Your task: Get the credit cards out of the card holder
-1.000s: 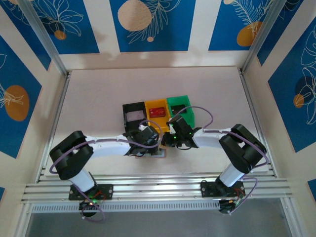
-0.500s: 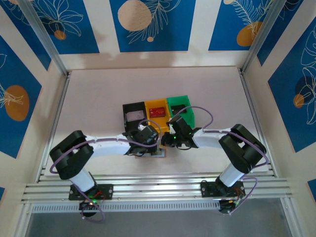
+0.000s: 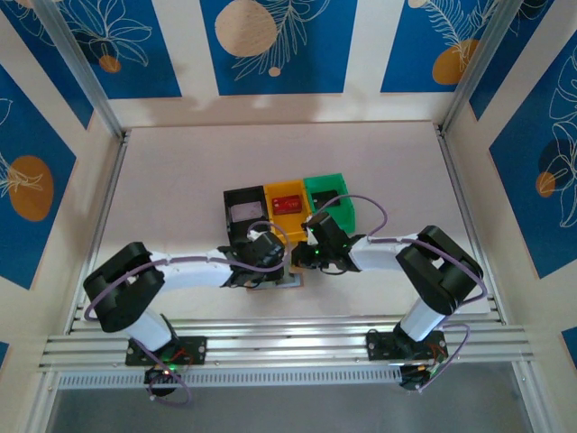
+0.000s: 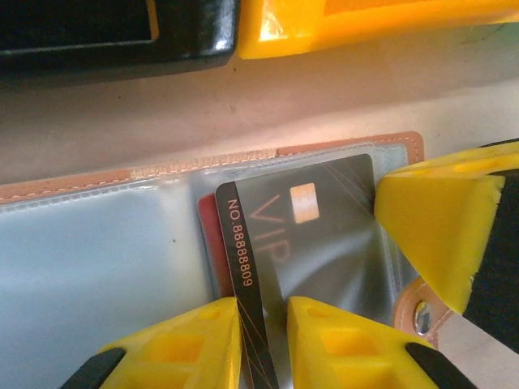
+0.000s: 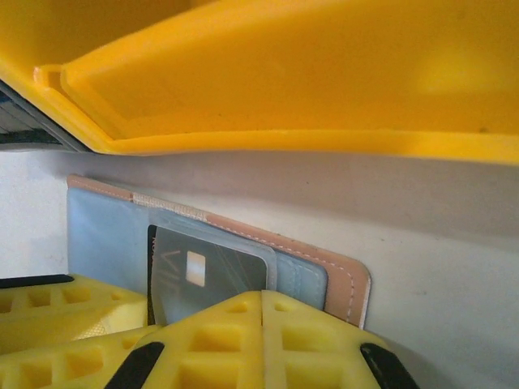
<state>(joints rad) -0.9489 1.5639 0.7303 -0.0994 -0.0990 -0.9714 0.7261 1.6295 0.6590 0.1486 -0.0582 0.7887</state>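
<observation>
- Top external view: both arms reach in to the middle of the table [image 3: 180,171], and the left gripper [image 3: 273,276] and right gripper [image 3: 302,263] meet over the card holder [image 3: 288,282], which lies just in front of the yellow bin [image 3: 287,188].
- The black bin [image 3: 243,196] and green bin [image 3: 335,185] flank the yellow bin in a touching row. A red credit card [image 3: 287,204] lies inside the yellow bin, which neither wrist view shows.
- Left wrist view: the card holder [image 4: 97,243] is spread open and flat, its tan stitched edge toward the bins and its clear pockets facing up.
- A grey credit card [image 4: 316,235] marked VIP sits in the right-hand pocket, and a red sliver of another card [image 4: 206,243] peeps out at its left side.
- The left gripper [image 4: 261,324] has its yellow fingers [image 4: 182,344] drawn close on either side of the grey card's numbered strip. I cannot tell whether they actually pinch it.
- A finger of the right gripper [image 4: 438,231] rests on the holder's right end, just above the snap tab [image 4: 422,314].
- Right wrist view: the right gripper [image 5: 162,328] has its fingers almost closed, their tips over the holder [image 5: 105,227] — the yellow bin's wall [image 5: 324,81] looms just behind.
- From this side the grey card [image 5: 211,275] shows its pale chip, but the numbered strip is hard to make out.
</observation>
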